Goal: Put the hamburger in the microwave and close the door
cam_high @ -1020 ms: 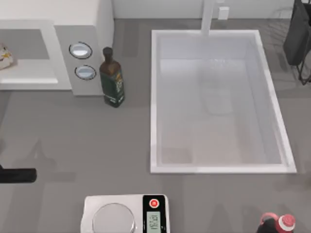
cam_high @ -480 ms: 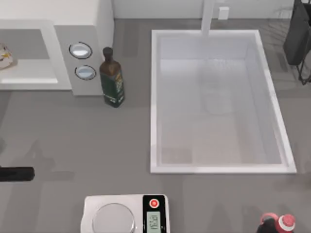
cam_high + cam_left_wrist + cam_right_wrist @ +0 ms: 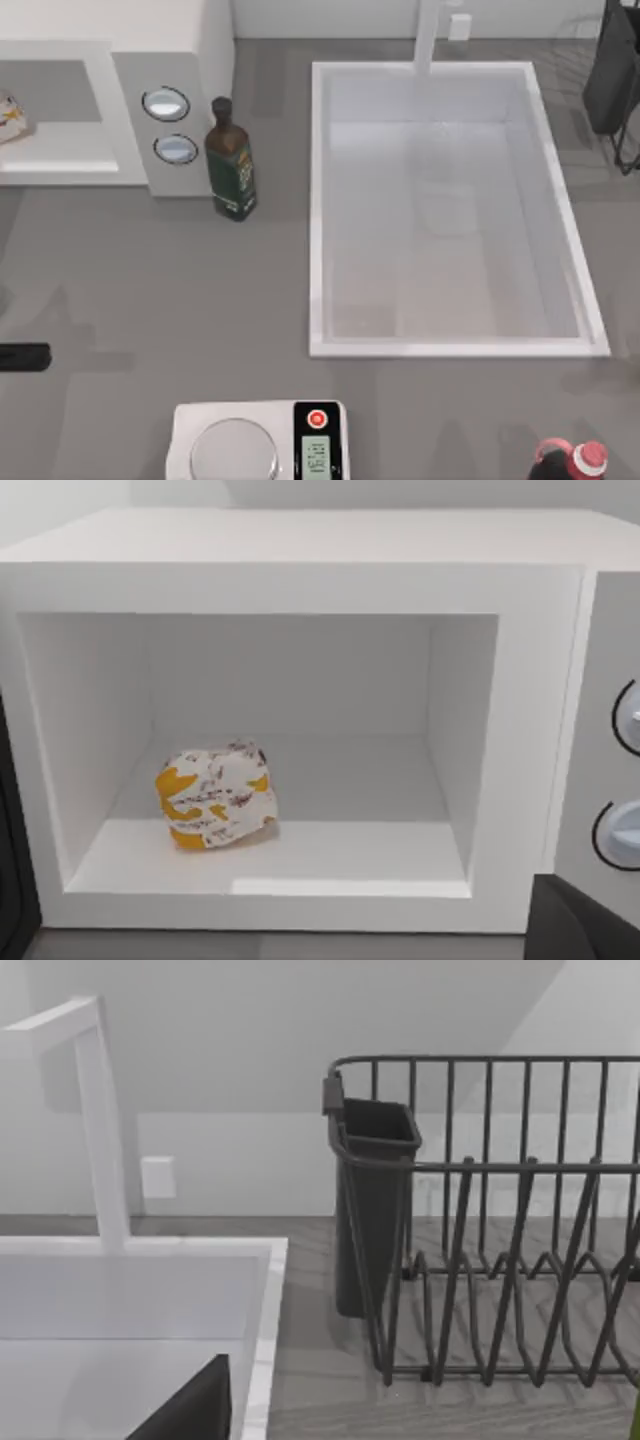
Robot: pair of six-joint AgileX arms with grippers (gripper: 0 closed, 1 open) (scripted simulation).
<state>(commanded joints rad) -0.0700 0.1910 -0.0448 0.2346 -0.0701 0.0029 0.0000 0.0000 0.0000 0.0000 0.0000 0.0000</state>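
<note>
Hamburger (image 3: pixel 215 794): small roundish lump, whitish wrapper with yellow-orange patches and dark specks. It rests on the floor of the microwave (image 3: pixel 300 550) cavity, toward the cavity wall farthest from the knob panel, free of walls on all sides. From above, a sliver of it (image 3: pixel 8 116) shows at the cavity mouth.

Microwave cavity open to the front; the door cannot be made out for certain, beyond a dark strip at the cavity side opposite the knobs. Two round silvery knobs (image 3: pixel 166 103) on the grey panel.

Worktop (image 3: pixel 200 300): flat grey, with a white wall behind. Dark green bottle (image 3: pixel 231 160) stands upright just beside the microwave's knob panel. White sink (image 3: pixel 455 340) lies beyond the bottle, with a white faucet (image 3: pixel 100 1120) at its back edge. Dark wire dish rack (image 3: pixel 500 1220) with a dark cup sits beside the sink, away from the microwave. White scale (image 3: pixel 260 440) is well in front of the microwave; a red-capped item (image 3: pixel 575 460) in front of the sink.

Bare worktop between microwave front and scale.

Left arm (image 3: pixel 22 357): a dark piece in front of the microwave; jaw state cannot be told. Right jaws likewise cannot be told.
</note>
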